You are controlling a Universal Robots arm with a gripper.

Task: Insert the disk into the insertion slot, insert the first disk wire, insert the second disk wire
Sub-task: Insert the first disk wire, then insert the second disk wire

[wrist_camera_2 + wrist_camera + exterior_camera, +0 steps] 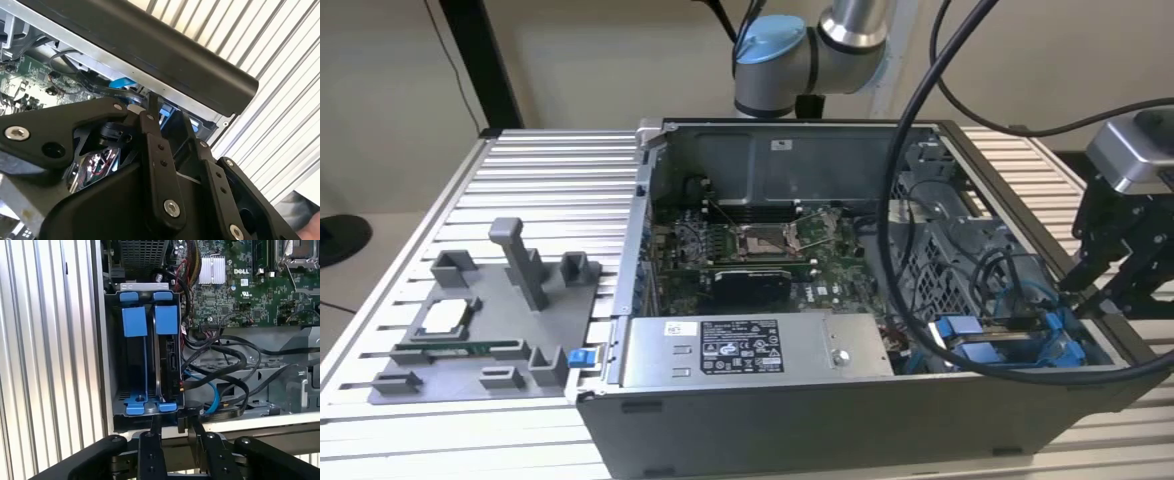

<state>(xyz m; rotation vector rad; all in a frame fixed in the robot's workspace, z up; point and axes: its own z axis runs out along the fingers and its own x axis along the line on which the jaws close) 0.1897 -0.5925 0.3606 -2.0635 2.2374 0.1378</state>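
The disk (162, 365) stands on edge in its blue carrier, seated inside the insertion slot (142, 352), a grey bay with blue fittings, directly ahead of the claw (172, 427) and just beyond its fingertips.

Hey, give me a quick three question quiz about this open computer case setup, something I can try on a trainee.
1. True or false: the gripper hovers above the motherboard's processor socket.
2. What colour are the plastic fittings of the insertion slot? A red, B blue, C green.
3. Fill in: in the exterior view, the grey fixture plate lies on the table to the computer case's ___.
Key: 1 false, it is at the case's edge beside the insertion slot. 2 B. 3 left, meaning the exterior view's left.
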